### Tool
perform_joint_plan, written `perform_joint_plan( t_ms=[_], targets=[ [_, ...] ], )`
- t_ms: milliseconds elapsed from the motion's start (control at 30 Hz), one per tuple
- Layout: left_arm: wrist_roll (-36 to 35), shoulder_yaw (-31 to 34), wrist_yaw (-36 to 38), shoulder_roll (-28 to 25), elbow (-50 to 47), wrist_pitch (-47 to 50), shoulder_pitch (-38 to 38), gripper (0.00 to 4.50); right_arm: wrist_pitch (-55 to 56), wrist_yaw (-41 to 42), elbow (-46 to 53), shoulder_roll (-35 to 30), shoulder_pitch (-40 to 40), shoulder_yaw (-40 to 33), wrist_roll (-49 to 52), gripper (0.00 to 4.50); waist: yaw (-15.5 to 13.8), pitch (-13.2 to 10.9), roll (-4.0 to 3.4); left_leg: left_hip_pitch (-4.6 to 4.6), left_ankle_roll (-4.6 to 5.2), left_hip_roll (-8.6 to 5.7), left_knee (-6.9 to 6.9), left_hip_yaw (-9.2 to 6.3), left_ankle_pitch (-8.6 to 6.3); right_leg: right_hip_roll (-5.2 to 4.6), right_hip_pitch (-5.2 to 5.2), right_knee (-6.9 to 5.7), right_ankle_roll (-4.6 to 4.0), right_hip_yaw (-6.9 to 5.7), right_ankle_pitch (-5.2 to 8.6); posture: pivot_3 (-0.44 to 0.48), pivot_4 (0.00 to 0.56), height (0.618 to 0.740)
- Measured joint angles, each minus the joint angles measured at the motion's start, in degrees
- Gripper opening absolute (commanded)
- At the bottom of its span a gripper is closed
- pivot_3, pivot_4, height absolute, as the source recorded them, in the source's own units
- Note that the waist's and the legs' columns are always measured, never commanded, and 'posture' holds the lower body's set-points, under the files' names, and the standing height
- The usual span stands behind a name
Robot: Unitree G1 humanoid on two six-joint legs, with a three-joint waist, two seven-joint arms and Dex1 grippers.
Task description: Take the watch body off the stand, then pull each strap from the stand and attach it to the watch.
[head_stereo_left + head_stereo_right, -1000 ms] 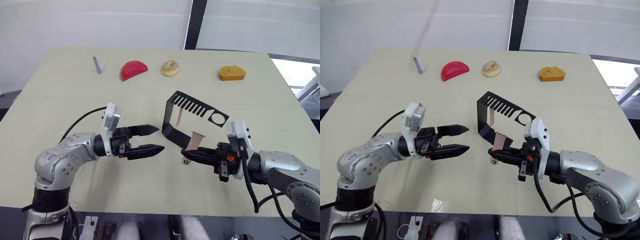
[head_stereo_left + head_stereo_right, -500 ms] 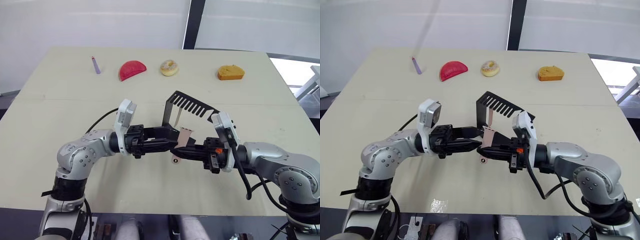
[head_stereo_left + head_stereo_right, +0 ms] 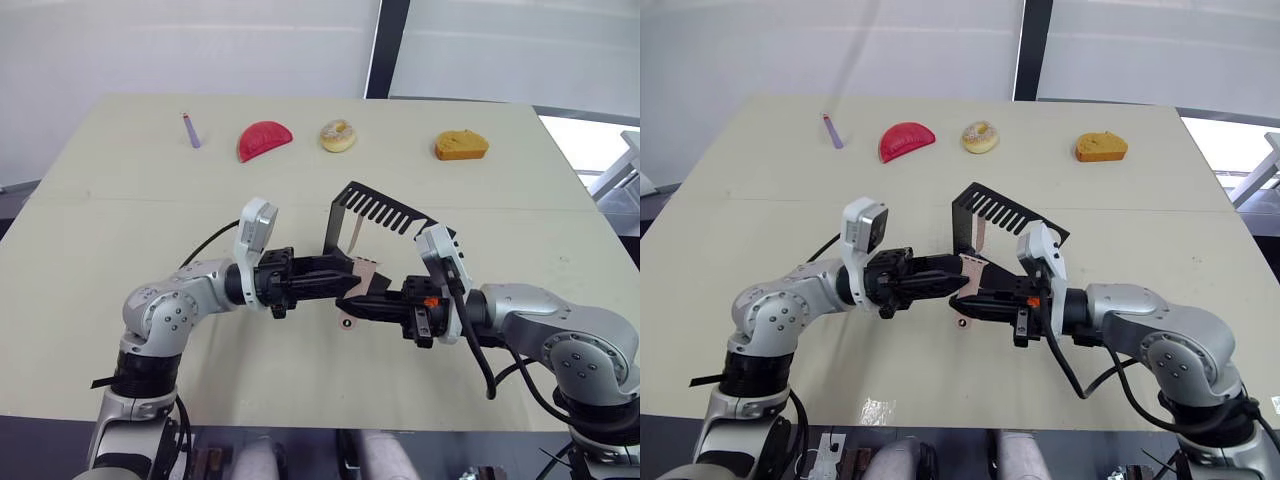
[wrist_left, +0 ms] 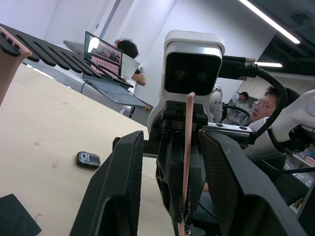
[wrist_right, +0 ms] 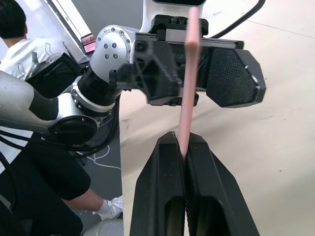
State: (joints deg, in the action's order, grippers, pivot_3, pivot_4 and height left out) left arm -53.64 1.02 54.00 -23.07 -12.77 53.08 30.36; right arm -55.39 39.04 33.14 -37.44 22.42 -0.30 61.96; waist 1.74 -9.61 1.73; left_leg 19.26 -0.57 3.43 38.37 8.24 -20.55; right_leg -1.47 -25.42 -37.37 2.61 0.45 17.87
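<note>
Right wrist view: strap (image 5: 189, 83) upright, lengthwise out of right jaws.

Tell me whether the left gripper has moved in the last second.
Yes. The left gripper has advanced toward the stand, from well short of it to its base, where it meets the strap that the right gripper holds.

On the bench (image 3: 90, 260), the stand (image 3: 340, 235) sits mid-table, with the left claw (image 3: 340, 281) and right claw (image 3: 352, 305) meeting just before it around a strap (image 3: 366, 278).
</note>
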Motion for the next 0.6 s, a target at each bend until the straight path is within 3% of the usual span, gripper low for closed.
perform_joint_plan(
  t_ms=[600],
  targets=[
    [-0.7, -0.9, -1.9, 2.2, 0.0, 0.1, 2.2, 1.86, 0.0, 0.0, -0.1, 0.5, 0.6, 0.1, -0.5, 0.00, 0.0, 0.0, 0.00, 0.00, 0.00, 0.00, 0.00, 0.00, 0.00, 0.00, 0.00, 0.00, 0.00, 0.00, 0.00, 0.000, 0.150, 0.737]
  ],
)
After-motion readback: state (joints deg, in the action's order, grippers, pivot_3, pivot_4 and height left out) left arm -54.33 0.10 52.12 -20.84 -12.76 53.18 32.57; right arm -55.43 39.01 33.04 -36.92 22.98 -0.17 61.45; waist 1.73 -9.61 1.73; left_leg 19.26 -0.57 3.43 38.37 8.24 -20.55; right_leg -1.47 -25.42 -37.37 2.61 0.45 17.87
